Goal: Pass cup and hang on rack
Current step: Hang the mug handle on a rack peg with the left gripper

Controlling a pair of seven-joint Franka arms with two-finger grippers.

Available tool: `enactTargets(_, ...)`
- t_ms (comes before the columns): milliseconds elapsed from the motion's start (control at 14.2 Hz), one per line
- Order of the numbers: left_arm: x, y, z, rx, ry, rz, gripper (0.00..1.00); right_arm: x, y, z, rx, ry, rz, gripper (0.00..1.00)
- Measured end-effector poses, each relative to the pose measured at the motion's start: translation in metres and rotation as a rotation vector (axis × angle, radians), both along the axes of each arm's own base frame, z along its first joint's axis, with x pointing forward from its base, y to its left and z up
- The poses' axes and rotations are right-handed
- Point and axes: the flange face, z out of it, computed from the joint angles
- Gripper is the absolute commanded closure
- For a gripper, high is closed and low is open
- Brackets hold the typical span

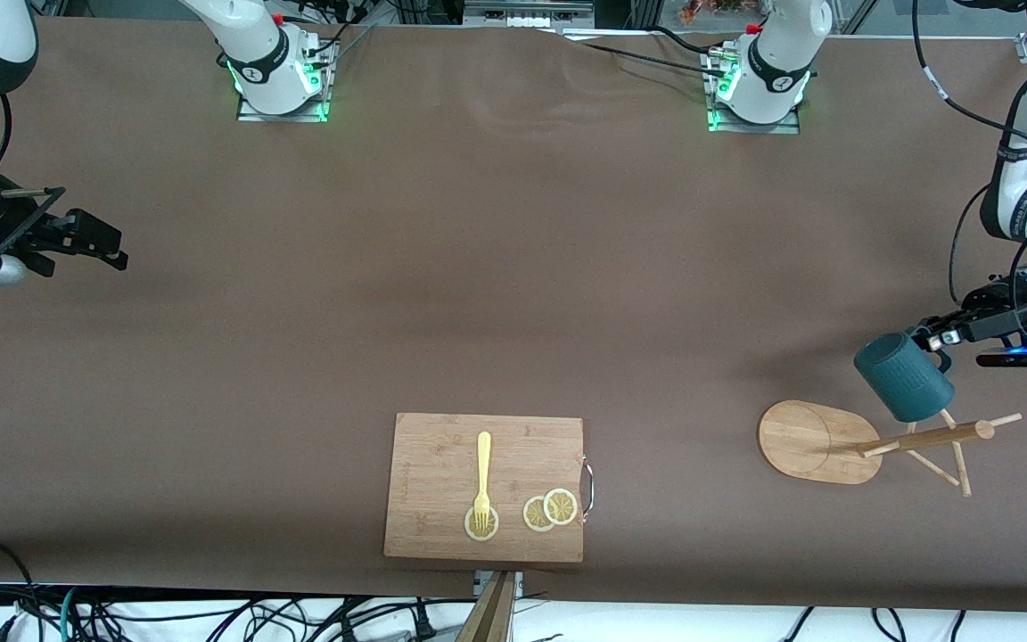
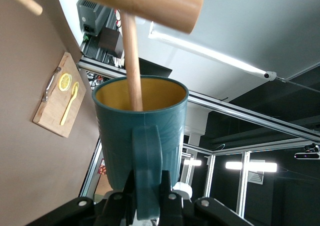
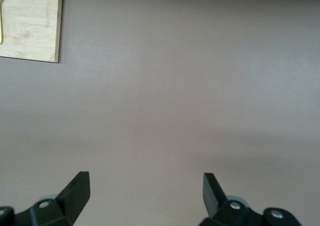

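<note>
Over the rack, at the left arm's end of the table, my left gripper was clamped on the handle of the cup, holding it in the air with its mouth turned toward the pegs. In the left wrist view one peg appeared to reach into the cup's yellow mouth, not through the handle, which sat pinched between my fingers. That was the risk as I judged it: letting go there could have left the cup only loosely capped over a peg, free to slide off and drop onto the rack's base or the table; pushing on with my fingers filling the loop could have levered the light rack over. My right gripper waited with its fingers spread apart over bare table at the right arm's end. Nearer the front camera lay the cutting board with a yellow fork and lemon slices. I could make out no brand, label or legible writing on anything.
</note>
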Motion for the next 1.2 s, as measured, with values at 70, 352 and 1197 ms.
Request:
enactTargets(70,0.001,0.002,-0.003,-0.01,-0.001,0.007,1.0,0.0,0.0,0.0,0.0,0.0,0.0,0.0)
enactTargets(352,0.0,0.009,-0.025,-0.064,0.004,0.029,1.0,0.0,0.0,0.0,0.0,0.0,0.0,0.0)
enactTargets(1197,0.004,0.022,-0.061,-0.118,0.015,0.084,0.38,0.0,0.0,0.0,0.0,0.0,0.0,0.0)
